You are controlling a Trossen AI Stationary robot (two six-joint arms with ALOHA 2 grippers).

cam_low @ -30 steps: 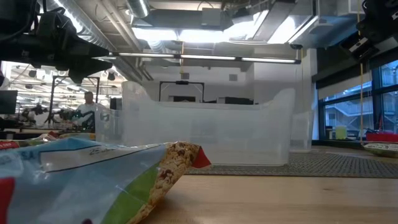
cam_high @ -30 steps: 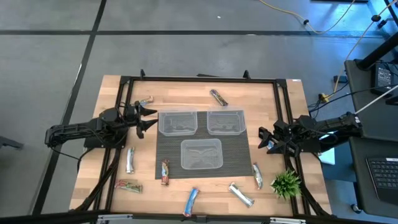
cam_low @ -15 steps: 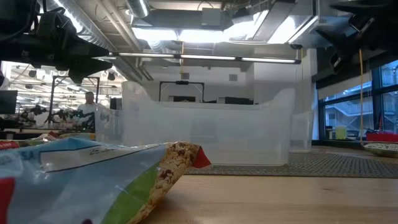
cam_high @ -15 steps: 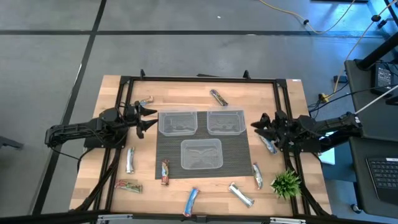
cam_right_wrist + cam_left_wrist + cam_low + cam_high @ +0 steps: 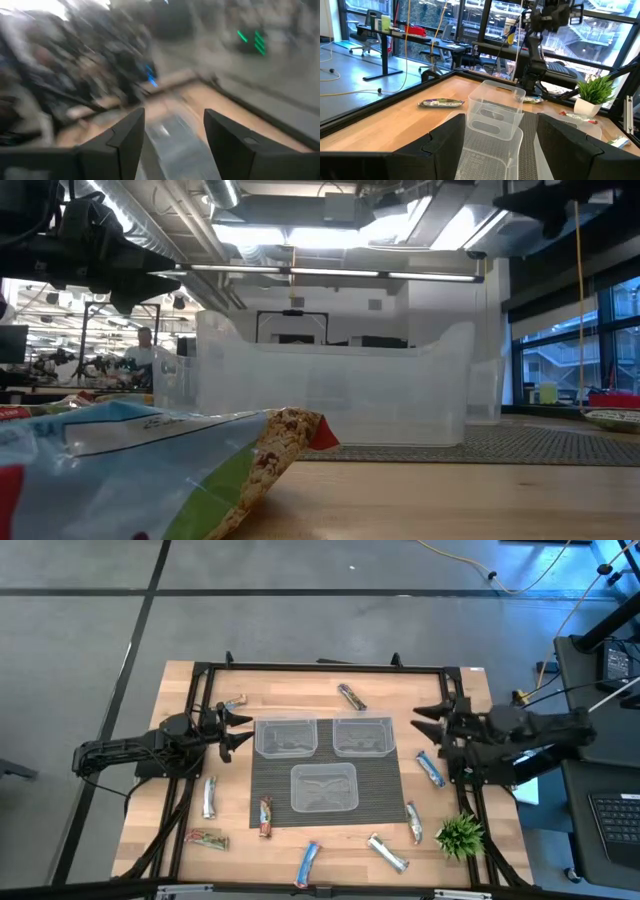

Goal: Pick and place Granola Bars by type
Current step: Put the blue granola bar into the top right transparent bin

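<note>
Several foil-wrapped granola bars lie flat on the wooden table: a blue one (image 5: 430, 768) right of the dark mat, silver ones (image 5: 209, 797) (image 5: 387, 852) (image 5: 414, 823), a red-brown one (image 5: 266, 817), a green-red one (image 5: 208, 838), another blue one (image 5: 308, 864), and two near the far edge (image 5: 235, 701) (image 5: 350, 696). My left gripper (image 5: 236, 730) hovers open at the left tub (image 5: 286, 736), also facing it in its wrist view (image 5: 495, 150). My right gripper (image 5: 422, 722) is open in the air beside the right tub (image 5: 362, 736), far of the blue bar; its wrist view (image 5: 172, 135) is blurred.
Three clear tubs stand on the dark ribbed mat (image 5: 270, 795), the third (image 5: 324, 787) nearer the near edge. A small green plant (image 5: 460, 835) stands at the near right corner. A black frame (image 5: 320, 668) rims the table. One bar (image 5: 150, 470) fills the low view's foreground.
My right gripper has swung from over the blue bar right of the mat toward the far edge and risen, now moving fast enough to blur its wrist view. The blue bar lies uncovered on the table where the gripper stood. The left arm has kept still.
</note>
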